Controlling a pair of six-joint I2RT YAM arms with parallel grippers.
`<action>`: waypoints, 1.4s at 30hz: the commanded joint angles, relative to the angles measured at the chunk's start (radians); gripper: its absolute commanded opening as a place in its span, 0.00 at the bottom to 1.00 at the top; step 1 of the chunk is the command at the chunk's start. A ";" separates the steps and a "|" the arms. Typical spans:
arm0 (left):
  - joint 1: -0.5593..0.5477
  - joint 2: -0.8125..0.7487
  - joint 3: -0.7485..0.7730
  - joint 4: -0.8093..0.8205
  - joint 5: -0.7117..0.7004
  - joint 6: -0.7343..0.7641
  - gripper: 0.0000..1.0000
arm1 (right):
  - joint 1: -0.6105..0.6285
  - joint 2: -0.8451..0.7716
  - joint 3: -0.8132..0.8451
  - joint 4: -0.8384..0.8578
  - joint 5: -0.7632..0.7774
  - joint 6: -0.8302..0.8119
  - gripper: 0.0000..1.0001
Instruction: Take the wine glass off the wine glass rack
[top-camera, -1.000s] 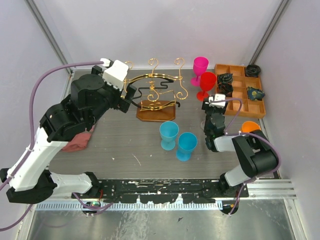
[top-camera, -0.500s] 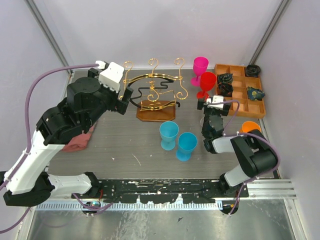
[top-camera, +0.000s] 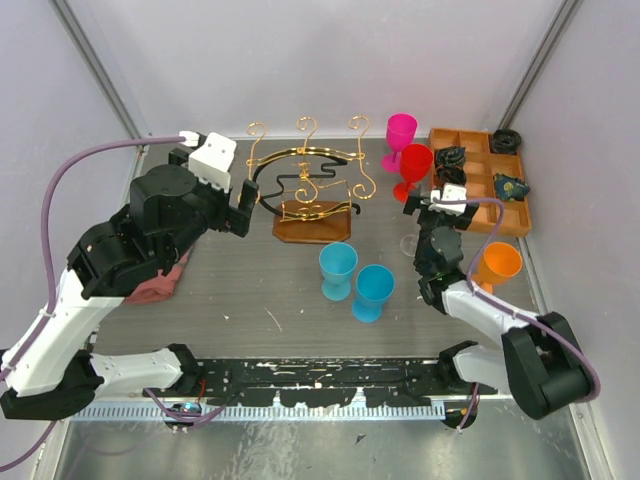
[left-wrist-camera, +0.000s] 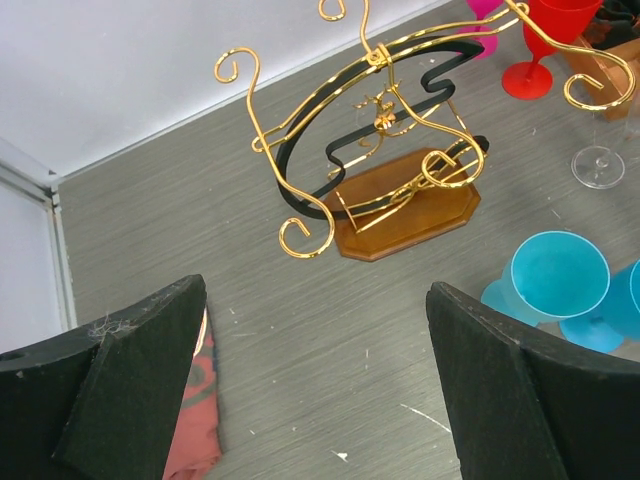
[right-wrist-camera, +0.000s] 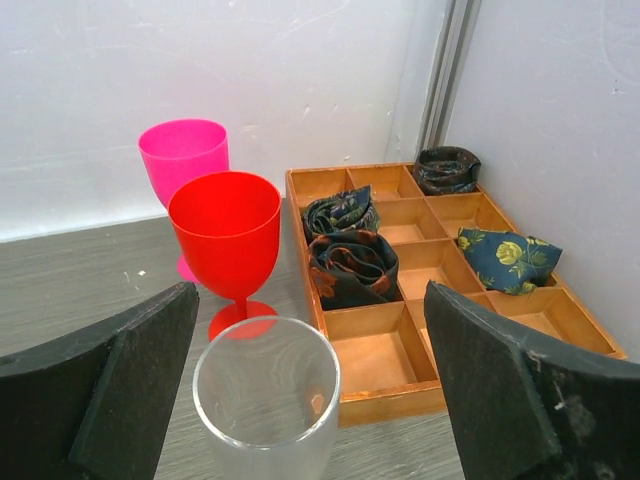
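Now right gripper (top-camera: 428, 203) faces wine glass (right-wrist-camera: 265, 395) (jaws wide).

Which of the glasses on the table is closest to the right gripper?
The clear wine glass, the only see-through one, standing upright between the fingers of the open right gripper; the red goblet stands just beyond it.

Pink goblet (top-camera: 401, 130), red goblet (top-camera: 416, 160), wooden tray (top-camera: 481, 223) of rolled fabrics (right-wrist-camera: 350, 265), two blue goblets (top-camera: 338, 262), orange goblet (top-camera: 497, 262), reddish cloth (top-camera: 160, 283)
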 joint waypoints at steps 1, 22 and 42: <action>0.004 -0.011 -0.010 0.019 -0.010 -0.059 0.98 | 0.005 -0.114 0.078 -0.188 0.011 0.066 1.00; 0.597 0.271 0.194 -0.148 0.356 -0.289 0.98 | 0.005 -0.098 0.800 -1.166 -0.190 0.209 1.00; 0.892 0.373 0.113 -0.141 0.512 -0.380 0.98 | -0.173 0.246 1.257 -1.524 -0.617 0.414 1.00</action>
